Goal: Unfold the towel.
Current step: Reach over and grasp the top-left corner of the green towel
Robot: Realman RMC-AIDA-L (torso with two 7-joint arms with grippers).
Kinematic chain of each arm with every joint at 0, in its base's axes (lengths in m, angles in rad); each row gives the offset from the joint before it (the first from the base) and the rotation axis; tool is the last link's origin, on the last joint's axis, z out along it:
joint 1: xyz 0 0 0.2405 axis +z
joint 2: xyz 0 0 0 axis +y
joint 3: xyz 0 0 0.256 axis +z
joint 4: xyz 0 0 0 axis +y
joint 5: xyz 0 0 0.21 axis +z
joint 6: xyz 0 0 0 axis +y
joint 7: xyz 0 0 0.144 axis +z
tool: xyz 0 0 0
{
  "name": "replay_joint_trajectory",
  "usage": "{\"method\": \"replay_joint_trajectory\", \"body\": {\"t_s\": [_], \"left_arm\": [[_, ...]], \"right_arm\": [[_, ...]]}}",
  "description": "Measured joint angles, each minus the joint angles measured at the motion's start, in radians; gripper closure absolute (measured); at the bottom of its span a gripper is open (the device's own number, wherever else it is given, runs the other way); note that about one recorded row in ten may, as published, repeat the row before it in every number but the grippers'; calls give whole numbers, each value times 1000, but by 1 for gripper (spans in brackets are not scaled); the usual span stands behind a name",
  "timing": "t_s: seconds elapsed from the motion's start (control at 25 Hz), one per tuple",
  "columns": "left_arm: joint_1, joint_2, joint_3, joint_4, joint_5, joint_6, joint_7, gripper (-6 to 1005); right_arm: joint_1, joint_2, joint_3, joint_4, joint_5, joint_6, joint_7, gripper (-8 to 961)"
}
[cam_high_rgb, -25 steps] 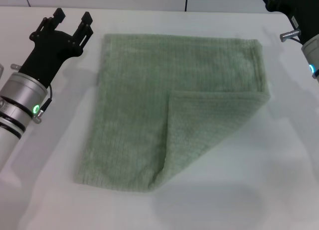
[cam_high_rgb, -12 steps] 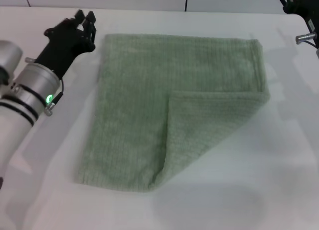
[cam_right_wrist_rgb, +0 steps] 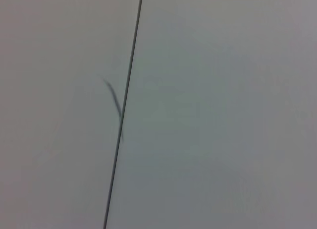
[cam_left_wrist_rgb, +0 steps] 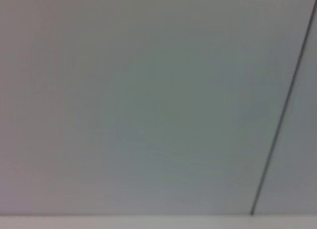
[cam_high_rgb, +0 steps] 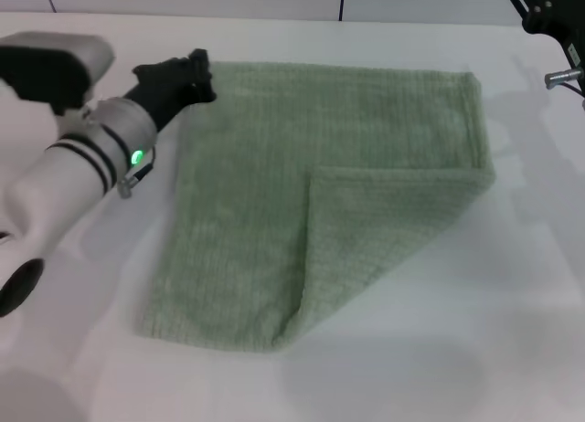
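Observation:
The pale sage-green towel (cam_high_rgb: 265, 166) lies flat on the white table (cam_high_rgb: 475, 349) in the head view. Its near right corner is folded over onto the middle as a triangular flap (cam_high_rgb: 384, 230). My left gripper (cam_high_rgb: 194, 70) is at the towel's far left corner, right at its edge, turned on its side. My right gripper (cam_high_rgb: 539, 4) is at the far right, beyond the towel's far right corner and apart from it, cut off by the frame edge. Neither wrist view shows the towel.
The table's far edge meets a pale wall with a dark vertical seam (cam_high_rgb: 342, 2). That wall and a seam fill the left wrist view (cam_left_wrist_rgb: 282, 115) and the right wrist view (cam_right_wrist_rgb: 124, 110).
My left arm has swung in to the right and rolled over, bringing its gripper from beside the towel to its far left corner. The right gripper has drawn back toward the far right. The towel has not moved.

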Motion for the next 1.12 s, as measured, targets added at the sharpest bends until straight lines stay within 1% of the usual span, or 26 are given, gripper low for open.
{"method": "replay_joint_trajectory", "body": {"t_s": [0.08, 0.16, 0.24, 0.36, 0.8, 1.12], "left_arm": [[-23, 0, 19, 0, 0, -49, -5, 1001], [-31, 0, 25, 1, 0, -66, -5, 1001], [-59, -1, 40, 7, 1, -131, -5, 1001], [-71, -1, 46, 8, 2, -171, -6, 1001], [-80, -2, 50, 12, 2, -270, -7, 1001], [-81, -3, 61, 15, 2, -278, -7, 1001]], "right_arm": [[0, 0, -1, 2, 0, 2, 0, 168], [0, 0, -2, 2, 0, 4, 0, 168], [0, 0, -3, 2, 0, 4, 0, 168], [0, 0, -6, 1, 0, 7, 0, 167], [8, -1, -12, -1, 0, 25, 0, 167], [10, -2, -12, -7, -3, 34, 0, 168]]}}
